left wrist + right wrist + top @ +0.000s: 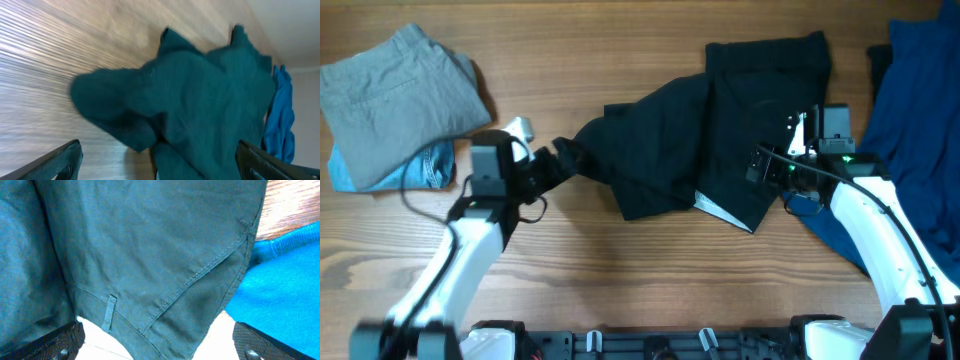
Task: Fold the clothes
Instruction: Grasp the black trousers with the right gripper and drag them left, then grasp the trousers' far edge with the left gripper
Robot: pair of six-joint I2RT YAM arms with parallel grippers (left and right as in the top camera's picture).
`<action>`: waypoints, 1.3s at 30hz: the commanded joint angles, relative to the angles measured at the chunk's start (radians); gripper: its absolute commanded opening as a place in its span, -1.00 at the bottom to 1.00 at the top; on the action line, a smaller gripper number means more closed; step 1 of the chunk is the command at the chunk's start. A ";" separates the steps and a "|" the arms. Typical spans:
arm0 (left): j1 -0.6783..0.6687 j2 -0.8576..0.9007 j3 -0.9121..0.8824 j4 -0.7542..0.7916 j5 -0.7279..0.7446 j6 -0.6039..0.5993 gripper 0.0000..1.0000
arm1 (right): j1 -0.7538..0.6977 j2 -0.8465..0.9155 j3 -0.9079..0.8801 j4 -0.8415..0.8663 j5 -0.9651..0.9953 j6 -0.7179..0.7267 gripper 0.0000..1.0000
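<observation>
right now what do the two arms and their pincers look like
Both arms are white rounded links with black joints. The left arm trails a looped black cable; the right arm carries a small green light and a black cable. The left pincer and right pincer have black fingers.

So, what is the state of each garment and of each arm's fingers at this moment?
black trousers: partly folded, left end bunched up.
grey shorts: folded, lying on a light blue garment.
blue garment: unfolded, rumpled.
left fingers: open, at the trousers' bunched end.
right fingers: open, over the trousers' waistband.
</observation>
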State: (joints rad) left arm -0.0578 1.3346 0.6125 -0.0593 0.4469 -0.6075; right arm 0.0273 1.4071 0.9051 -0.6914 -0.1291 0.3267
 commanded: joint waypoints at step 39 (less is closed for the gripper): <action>-0.025 0.497 0.713 -0.584 -0.039 -0.047 1.00 | -0.001 -0.006 0.003 -0.049 -0.044 -0.018 0.99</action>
State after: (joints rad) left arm -0.0429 1.8343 1.3216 -0.5499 0.3782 -0.7071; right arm 0.0273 1.4071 0.9051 -0.7425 -0.1566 0.3264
